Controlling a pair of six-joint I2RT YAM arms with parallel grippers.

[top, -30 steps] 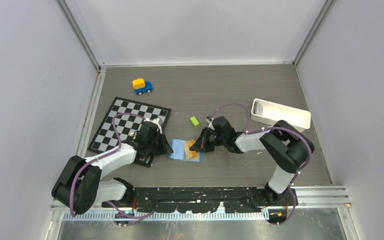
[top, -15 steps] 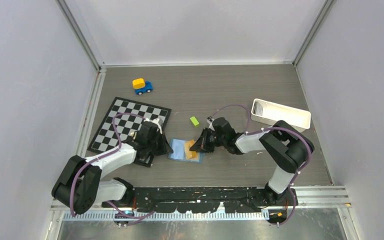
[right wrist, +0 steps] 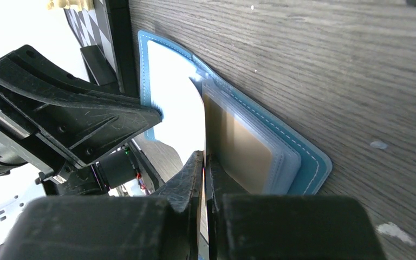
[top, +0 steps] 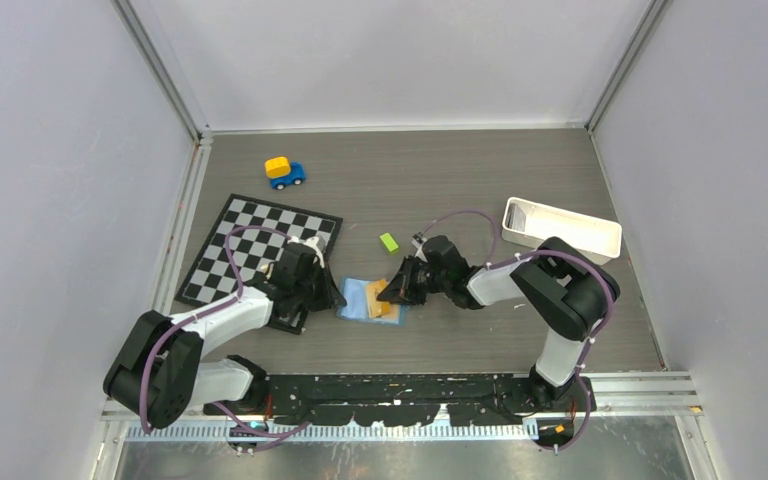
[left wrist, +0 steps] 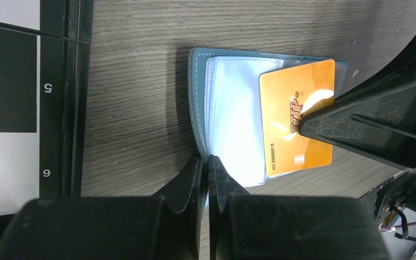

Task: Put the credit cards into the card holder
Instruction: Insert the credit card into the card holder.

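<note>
Card holder (left wrist: 233,108) unmoved — left pincer (left wrist: 206,162) clamps its edge; right pincer (right wrist: 204,157), nipping gold card (left wrist: 281,108), edged slightly closer.

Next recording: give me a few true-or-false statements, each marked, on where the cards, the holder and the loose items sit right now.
1. The card holder lies open on the table. True.
2. The gold card lies in the white tray. False: it lies on the open card holder, with the right tool on it.
3. The left tool is shut at the card holder's edge. True.
4. The lime block sits on the chessboard. False: it sits on the bare table, to the right of the board.
</note>
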